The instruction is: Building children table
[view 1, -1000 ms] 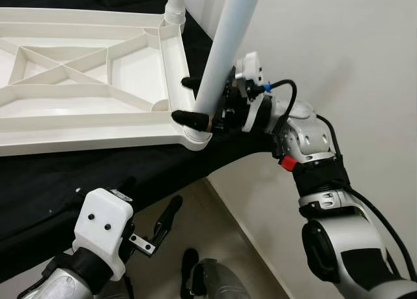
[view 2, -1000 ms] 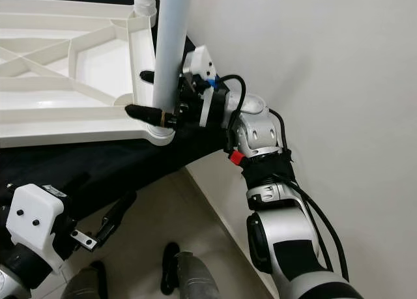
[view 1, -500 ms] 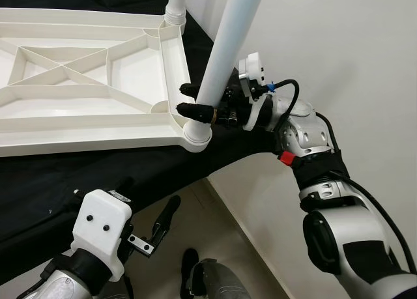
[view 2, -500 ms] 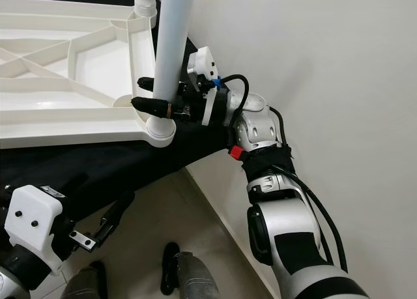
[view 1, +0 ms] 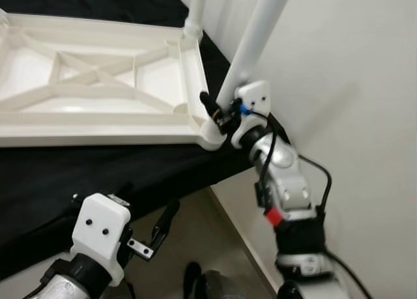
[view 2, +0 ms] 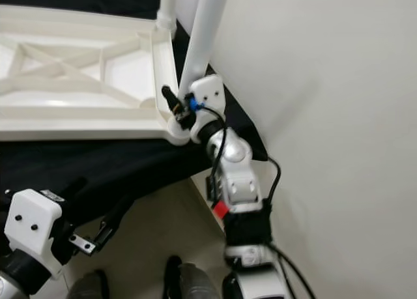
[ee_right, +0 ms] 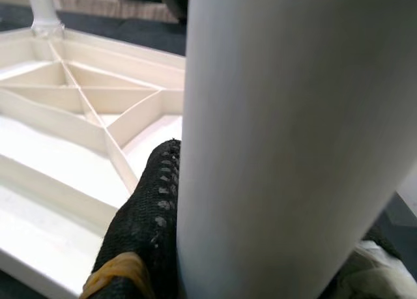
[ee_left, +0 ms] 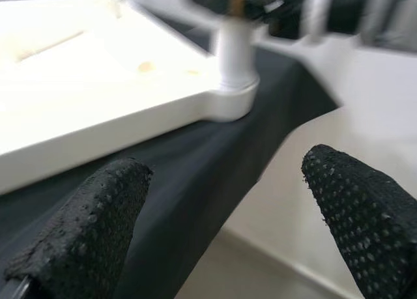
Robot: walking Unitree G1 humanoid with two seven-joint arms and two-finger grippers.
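Table leg (view 1: 255,42) apparently clamped between right jaws.

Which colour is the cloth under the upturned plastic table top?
Black. The cloth under the white table top shows best in the left eye view.

Setting: you are looking at a plain indoor room, likely domestic; its exact kind cannot be told. Evidence: bare white wall (view 1: 352,64) close on the robot's right; pale beige floor (view 1: 195,240) below; work surface draped in black cloth (view 1: 98,175), carrying an upturned white plastic tabletop (view 1: 98,84) with moulded ribs, two white legs (view 1: 254,45) rising from its corners.
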